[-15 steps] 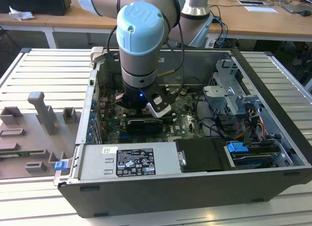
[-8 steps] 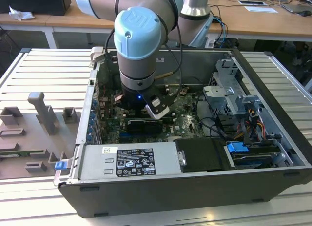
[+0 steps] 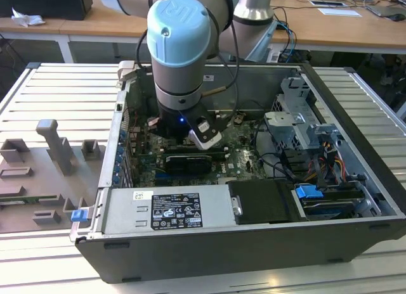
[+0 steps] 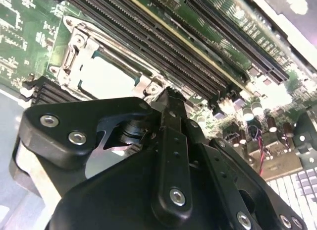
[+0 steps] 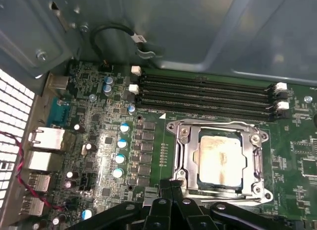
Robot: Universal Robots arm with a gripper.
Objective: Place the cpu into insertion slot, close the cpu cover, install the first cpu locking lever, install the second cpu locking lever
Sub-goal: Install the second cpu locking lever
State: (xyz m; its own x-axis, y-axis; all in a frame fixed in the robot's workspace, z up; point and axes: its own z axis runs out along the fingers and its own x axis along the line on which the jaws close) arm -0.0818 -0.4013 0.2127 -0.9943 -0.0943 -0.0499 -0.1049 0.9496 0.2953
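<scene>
Exterior view – arm: the blue-capped arm (image 3: 179, 59) reaches down into the open computer case (image 3: 355, 116), which lies on a slatted metal table (image 3: 51, 91).
Exterior view – gripper: its black head hangs low over the green motherboard (image 3: 244, 156), towards the exterior view's left half of the case; the fingers are hidden here.
Exterior view – surroundings: grey holders (image 3: 54, 145) stand on the table at the exterior view's left; a power supply (image 3: 171, 208) sits along the case's near wall.
First wrist view – cpu: the cpu (image 5: 221, 162) lies flat in the slot (image 5: 188, 163), its pale face showing through the cut-out.
First wrist view – cover: the cover (image 5: 257, 160) lies down flat around the cpu.
First wrist view – gripper: the gripper (image 5: 172, 183) has its black fingertips pressed together, holding nothing, just beside the slot's edge.
First wrist view – memory slots: long black slots (image 5: 208, 93) run just beyond the socket.
Second wrist view – gripper: the fingers (image 4: 171, 121) meet at a closed tip near the socket's corner.
Second wrist view – cpu: the cpu (image 4: 106, 79) sits in the frame.
</scene>
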